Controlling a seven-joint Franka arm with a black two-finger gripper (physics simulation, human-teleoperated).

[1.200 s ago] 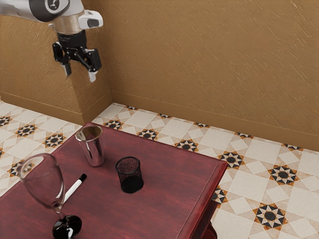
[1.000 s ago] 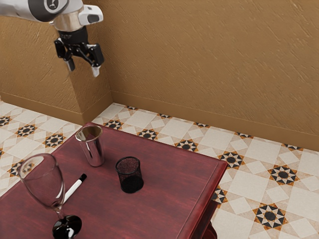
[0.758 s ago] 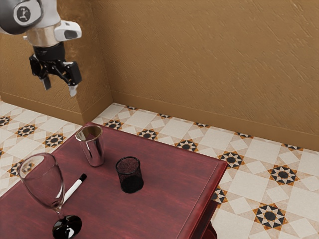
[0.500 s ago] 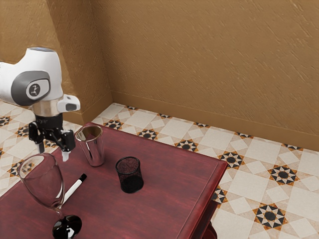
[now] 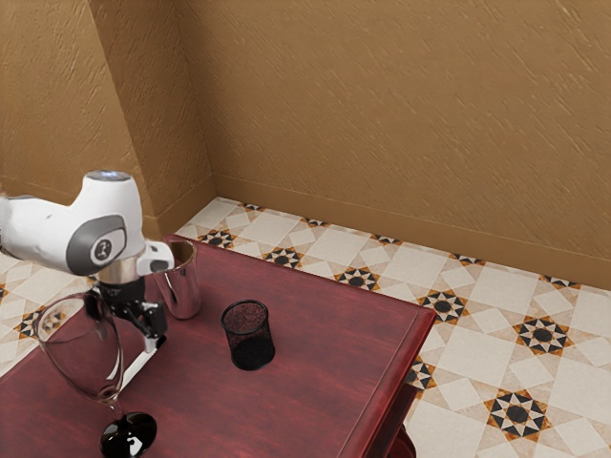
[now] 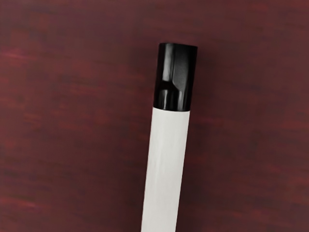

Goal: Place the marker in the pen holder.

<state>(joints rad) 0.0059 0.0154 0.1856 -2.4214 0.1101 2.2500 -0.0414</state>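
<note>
Low over the table, my gripper [image 5: 132,336] stands open at the capped end of the marker [image 5: 138,370], its far finger partly behind the wine glass. The marker lies flat on the tabletop, white with a black cap. In the wrist view the marker [image 6: 166,159] stretches beneath my hand, cap and part of the body visible. A black mesh pen holder [image 5: 248,334] stands upright, toward the exterior view's right from the gripper.
A tall wine glass [image 5: 128,435] with a black base stands in front of the gripper in the exterior view. Close behind the gripper is a shiny metal cup [image 5: 181,291]. The dark red table [image 5: 315,372] has its edge at the exterior view's right.
My hand has come down a long way from high above, first shifting toward the exterior view's left, then slightly back right, to the marker. The objects on the table have not moved.
</note>
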